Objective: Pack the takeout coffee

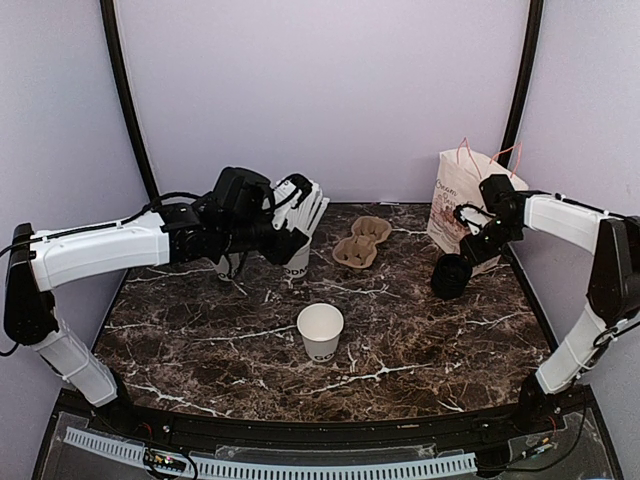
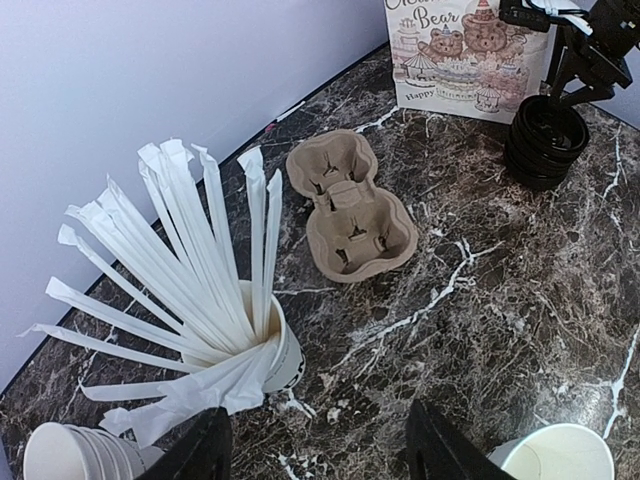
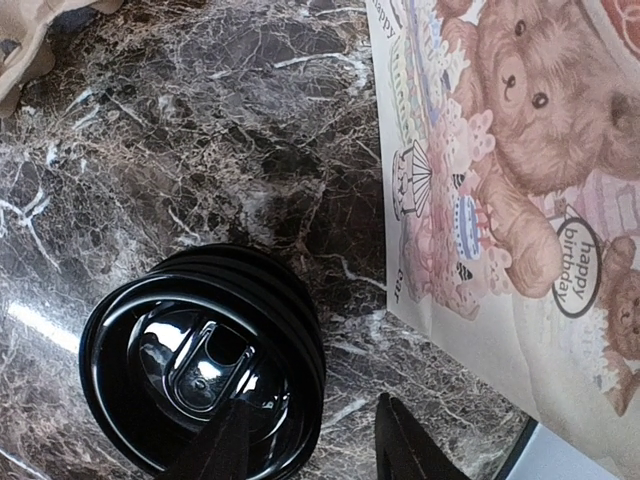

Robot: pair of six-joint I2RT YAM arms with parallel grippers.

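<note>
The takeout coffee cup (image 1: 320,330), white paper with dark lettering, stands upright at the middle front with no lid on it; its rim shows in the left wrist view (image 2: 560,455). A stack of black lids (image 1: 452,276) sits at the right, also in both wrist views (image 2: 545,140) (image 3: 200,360). My right gripper (image 1: 470,250) (image 3: 310,420) is open just above the stack. One finger is over the top lid, the other outside its rim. My left gripper (image 1: 268,240) (image 2: 318,420) is open and empty above the table beside the straw cup.
A white cup of straws (image 1: 297,260) (image 2: 270,350) and stacked lidless cups (image 1: 225,265) (image 2: 75,455) stand at the left. A brown pulp cup carrier (image 1: 362,242) (image 2: 350,205) lies at the back middle. A bear-print paper bag (image 1: 462,195) (image 3: 510,180) stands at the back right.
</note>
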